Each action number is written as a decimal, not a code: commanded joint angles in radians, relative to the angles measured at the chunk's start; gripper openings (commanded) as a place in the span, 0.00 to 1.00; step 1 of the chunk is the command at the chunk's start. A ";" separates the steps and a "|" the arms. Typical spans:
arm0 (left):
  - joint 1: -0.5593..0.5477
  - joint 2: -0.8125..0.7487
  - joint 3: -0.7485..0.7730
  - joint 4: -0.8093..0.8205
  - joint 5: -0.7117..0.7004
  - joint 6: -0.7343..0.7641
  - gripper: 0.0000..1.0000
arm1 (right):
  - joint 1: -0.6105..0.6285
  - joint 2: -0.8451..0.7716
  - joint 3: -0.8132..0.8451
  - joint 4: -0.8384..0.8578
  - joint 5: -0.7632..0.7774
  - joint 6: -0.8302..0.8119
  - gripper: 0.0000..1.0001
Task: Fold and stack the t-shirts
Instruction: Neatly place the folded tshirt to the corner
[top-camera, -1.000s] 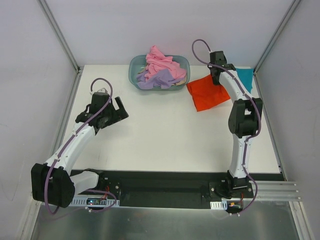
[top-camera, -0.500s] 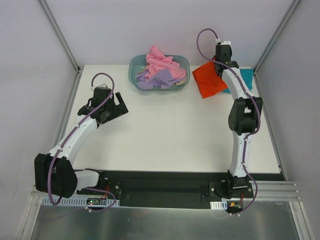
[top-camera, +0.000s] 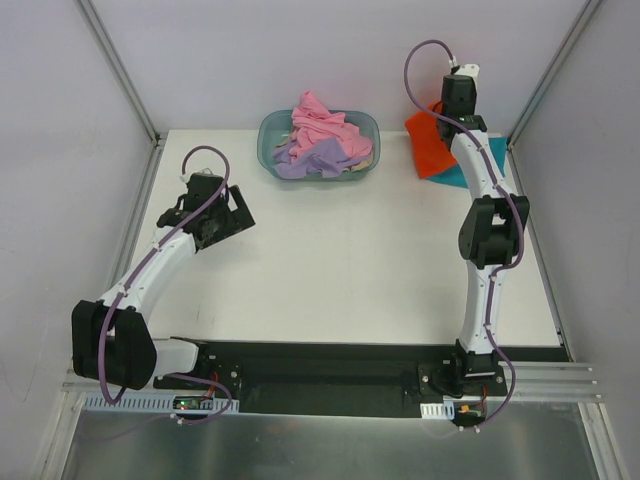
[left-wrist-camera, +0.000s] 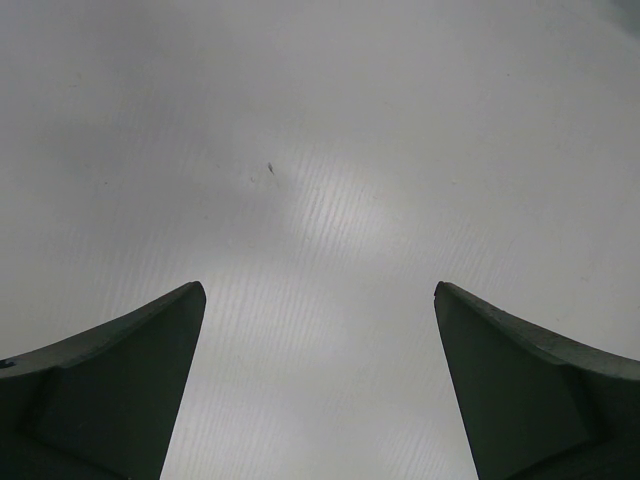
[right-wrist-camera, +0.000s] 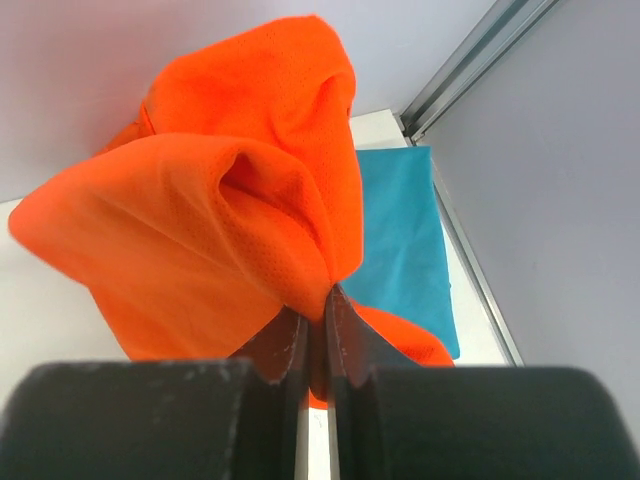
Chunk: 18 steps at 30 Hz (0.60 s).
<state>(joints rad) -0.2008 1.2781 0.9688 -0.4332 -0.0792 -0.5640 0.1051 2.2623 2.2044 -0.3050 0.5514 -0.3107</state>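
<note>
1. Since a second ago the right gripper has risen and swung toward the far right corner, hauling the orange t-shirt up off the surface; left arm barely shifted.
2. Right jaws pinched narrow on a gathered fold of the orange cloth; the rest bunches just ahead of the tips in the wrist view, mostly hanging free.
3. Likely reason for the lift: to carry it over the teal t-shirt, which lies flat by the right rail, just beyond the jaws; a stacking step, by my reading.
4. Left gripper jaws wide, nothing between them; poised over bare surface at mid-left, apparently idle.
5. Pink t-shirt and lavender t-shirt heaped in the oval tub, far centre; not yet folded.
</note>
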 joint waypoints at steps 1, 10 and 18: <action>0.012 0.000 0.039 -0.012 -0.021 0.015 0.99 | -0.012 -0.043 0.046 0.058 0.022 0.022 0.01; 0.014 -0.006 0.025 -0.012 -0.028 0.006 0.99 | -0.031 -0.047 0.060 0.058 0.062 0.035 0.01; 0.017 0.059 0.053 -0.012 -0.014 -0.008 0.99 | -0.088 -0.020 0.041 0.064 0.016 0.070 0.00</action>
<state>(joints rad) -0.1944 1.3079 0.9768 -0.4332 -0.0875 -0.5659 0.0582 2.2623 2.2051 -0.2977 0.5701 -0.2859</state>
